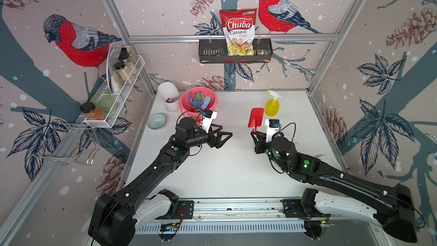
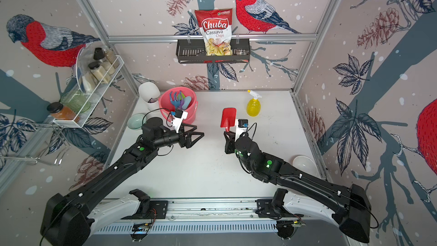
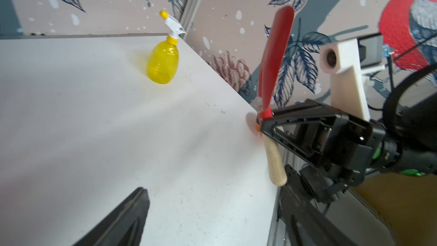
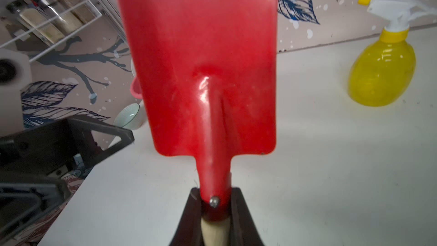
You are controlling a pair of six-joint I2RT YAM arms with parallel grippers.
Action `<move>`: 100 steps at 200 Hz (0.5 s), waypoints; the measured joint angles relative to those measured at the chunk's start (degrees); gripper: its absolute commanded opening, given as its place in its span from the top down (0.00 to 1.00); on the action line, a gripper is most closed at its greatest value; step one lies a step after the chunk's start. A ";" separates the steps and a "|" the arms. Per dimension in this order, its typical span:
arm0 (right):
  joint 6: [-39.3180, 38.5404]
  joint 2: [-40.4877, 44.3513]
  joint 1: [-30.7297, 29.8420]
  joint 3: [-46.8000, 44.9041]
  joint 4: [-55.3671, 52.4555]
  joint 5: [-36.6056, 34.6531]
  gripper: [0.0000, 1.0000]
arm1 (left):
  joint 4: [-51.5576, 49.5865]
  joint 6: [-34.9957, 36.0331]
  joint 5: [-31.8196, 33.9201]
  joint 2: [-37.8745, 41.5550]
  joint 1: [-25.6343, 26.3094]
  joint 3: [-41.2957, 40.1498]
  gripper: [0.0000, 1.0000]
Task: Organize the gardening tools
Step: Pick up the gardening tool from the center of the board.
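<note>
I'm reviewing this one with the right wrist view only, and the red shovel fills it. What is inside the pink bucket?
Observer: In both top views the pink bucket holds tools, among them a blue fork, a purple fork and a light-blue trowel.
Operator: Is the left hand carrying anything?
Observer: No. It is open and empty, hovering over the table near the bucket.
Operator: How does the red shovel sit in the right hand?
Observer: The left wrist view shows it upright, blade up, with its wooden handle hanging free below the shut hand.
</note>
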State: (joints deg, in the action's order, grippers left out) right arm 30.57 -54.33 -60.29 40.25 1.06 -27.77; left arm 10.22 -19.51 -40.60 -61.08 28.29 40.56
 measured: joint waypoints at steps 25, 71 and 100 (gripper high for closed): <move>-2.64 0.09 0.00 -0.26 6.64 -0.26 1.00 | 4.33 -1.46 -4.85 -0.59 2.14 -0.68 0.12; -6.08 -1.14 0.00 -1.09 20.00 1.66 1.00 | 14.34 -6.19 -9.33 -3.72 5.79 -1.51 0.19; -7.04 -2.71 0.00 -1.01 25.88 5.66 1.00 | 19.85 -9.01 -10.38 -5.86 6.82 -1.51 0.20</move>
State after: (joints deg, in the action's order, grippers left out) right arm 23.53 -57.04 -60.29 39.24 26.94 -22.11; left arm 30.06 -28.51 -50.98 -66.94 35.11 39.05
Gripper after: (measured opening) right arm 0.152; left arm 0.802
